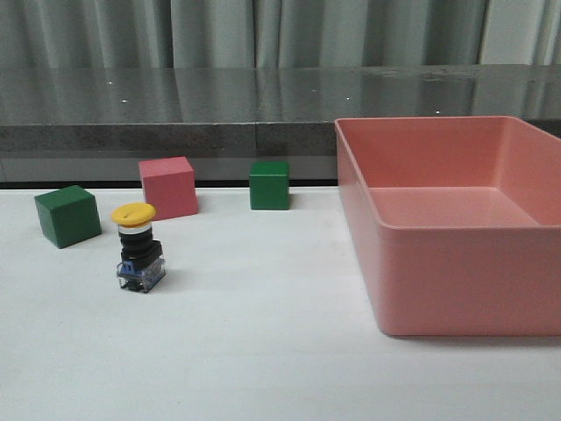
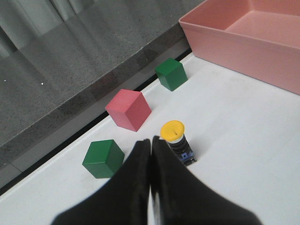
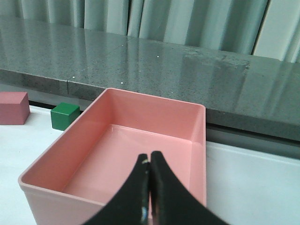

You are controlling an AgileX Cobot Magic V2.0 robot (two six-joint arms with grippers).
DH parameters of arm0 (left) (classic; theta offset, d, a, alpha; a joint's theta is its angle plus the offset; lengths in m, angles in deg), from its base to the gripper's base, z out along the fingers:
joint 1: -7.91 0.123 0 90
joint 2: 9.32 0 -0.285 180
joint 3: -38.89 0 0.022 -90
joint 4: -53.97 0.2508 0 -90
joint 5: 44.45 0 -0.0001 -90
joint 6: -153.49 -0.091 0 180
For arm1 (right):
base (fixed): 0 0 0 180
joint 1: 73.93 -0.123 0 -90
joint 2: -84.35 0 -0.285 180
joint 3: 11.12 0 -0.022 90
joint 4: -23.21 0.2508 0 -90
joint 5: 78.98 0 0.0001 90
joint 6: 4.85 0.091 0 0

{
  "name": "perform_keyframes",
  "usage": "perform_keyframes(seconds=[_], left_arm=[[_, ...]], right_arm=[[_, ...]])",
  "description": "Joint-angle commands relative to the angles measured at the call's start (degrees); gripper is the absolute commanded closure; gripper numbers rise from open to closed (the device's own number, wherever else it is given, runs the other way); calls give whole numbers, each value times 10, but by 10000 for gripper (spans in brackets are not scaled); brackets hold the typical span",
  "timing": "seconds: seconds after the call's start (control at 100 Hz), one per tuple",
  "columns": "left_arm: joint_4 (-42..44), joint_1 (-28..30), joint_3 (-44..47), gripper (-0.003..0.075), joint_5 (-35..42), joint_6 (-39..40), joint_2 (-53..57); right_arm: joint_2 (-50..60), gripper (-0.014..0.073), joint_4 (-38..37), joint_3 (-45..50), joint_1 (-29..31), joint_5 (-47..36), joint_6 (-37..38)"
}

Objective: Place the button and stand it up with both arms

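Front view: button (image 1: 138,246) upright near cubes (image 1: 168,187), bin (image 1: 447,225) well apart.

I'm seeing the button (image 1: 138,248) standing upright on its clear blue-tinted square base, black body above, yellow round cap on top. It's sitting well ahead of and far below my left gripper's (image 2: 151,145) closed fingertips, slightly to their right, not touching.

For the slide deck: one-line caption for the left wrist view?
Shut left gripper above upright yellow-capped button, beside two green cubes, a pink cube and pink bin.
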Motion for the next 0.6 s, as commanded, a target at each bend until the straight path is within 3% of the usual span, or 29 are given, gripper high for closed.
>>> perform_keyframes(seconds=[0.0, 0.44, 0.59], left_arm=[[-14, 3, 12, 740, 68, 8, 17], [4, 3, 33, 740, 90, 6, 24], [-7, 9, 40, 740, 149, 17, 25]], right_arm=[[-6, 670, 6, -16, 3, -48, 1], [-6, 670, 6, -16, 3, -48, 1], [-6, 670, 6, -16, 3, -48, 1]])
